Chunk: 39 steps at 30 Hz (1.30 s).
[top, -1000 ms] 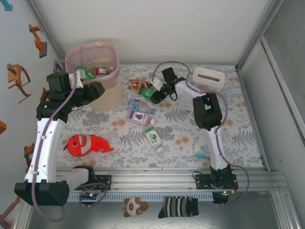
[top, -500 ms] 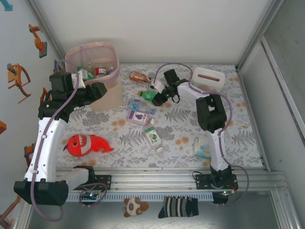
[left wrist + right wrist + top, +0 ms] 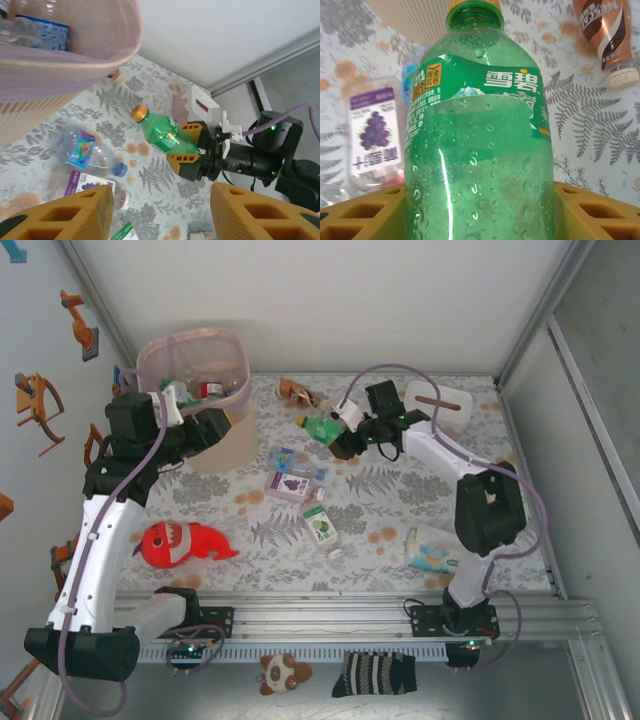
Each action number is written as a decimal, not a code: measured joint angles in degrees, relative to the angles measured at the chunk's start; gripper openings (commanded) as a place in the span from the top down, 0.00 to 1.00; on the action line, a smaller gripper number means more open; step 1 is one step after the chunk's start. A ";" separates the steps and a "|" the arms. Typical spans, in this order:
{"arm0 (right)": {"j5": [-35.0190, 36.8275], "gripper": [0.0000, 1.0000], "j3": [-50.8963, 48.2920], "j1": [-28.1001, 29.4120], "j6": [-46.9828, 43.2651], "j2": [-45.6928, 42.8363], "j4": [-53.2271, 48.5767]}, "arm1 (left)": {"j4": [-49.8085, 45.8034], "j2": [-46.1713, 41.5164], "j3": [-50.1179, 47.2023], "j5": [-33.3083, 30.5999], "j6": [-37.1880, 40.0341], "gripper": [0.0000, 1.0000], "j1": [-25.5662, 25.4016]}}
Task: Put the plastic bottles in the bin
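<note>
Green soda bottle (image 3: pixel 320 427), orange cap toward 10 o'clock, pinched at its lower body by the right gripper (image 3: pixel 342 440), at 3 o'clock from the bin (image 3: pixel 228 445). Left gripper (image 3: pixel 215 425) beside bin wall, fingers (image 3: pixel 65 212) spread, holding nothing. Other bottles (image 3: pixel 205 390) lie inside bin.

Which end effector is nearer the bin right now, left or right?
Left. The left end effector hangs open close beside the bin; the right end effector is out mid-table, apart from the bin, shut on the green bottle.
</note>
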 measured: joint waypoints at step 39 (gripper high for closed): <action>-10.60 0.52 -14.10 12.26 30.51 -37.79 30.32 | 43.65 0.70 -3.48 10.99 2.47 0.18 -26.56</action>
